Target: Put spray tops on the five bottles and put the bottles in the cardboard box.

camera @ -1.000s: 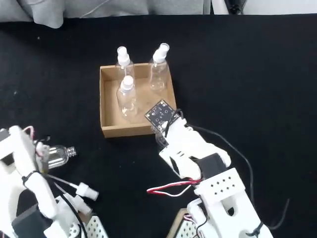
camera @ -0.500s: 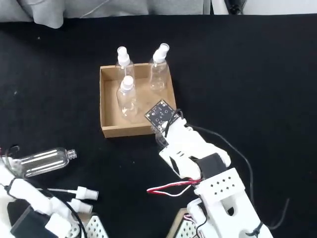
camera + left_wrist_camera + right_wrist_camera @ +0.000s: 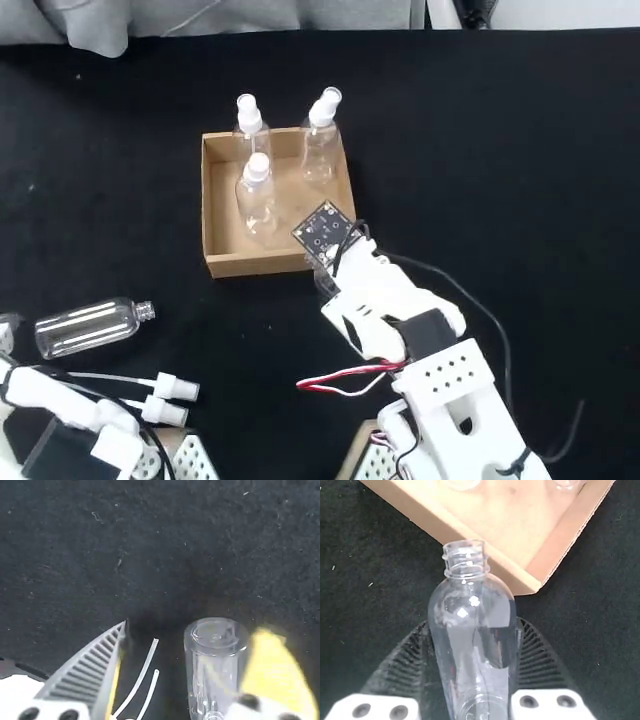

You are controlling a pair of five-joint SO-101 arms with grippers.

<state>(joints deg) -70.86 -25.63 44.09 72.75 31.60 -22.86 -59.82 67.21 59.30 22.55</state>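
Bottle (image 3: 470, 600) without a top sits clamped in your right hand (image 3: 472, 626), just outside the box's (image 3: 485, 527) near wall. Your left hand (image 3: 194, 632) gapes open, and a second bottle (image 3: 92, 327) lies with its base between the fingers (image 3: 95, 670), near the bench's (image 3: 500, 150) front-left corner.

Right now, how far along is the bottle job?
Done: three capped bottles stand in the cardboard box. In hand: the right tool grips a capless bottle beside the box. Left to do: another bare bottle and two spray tops lie on the table.
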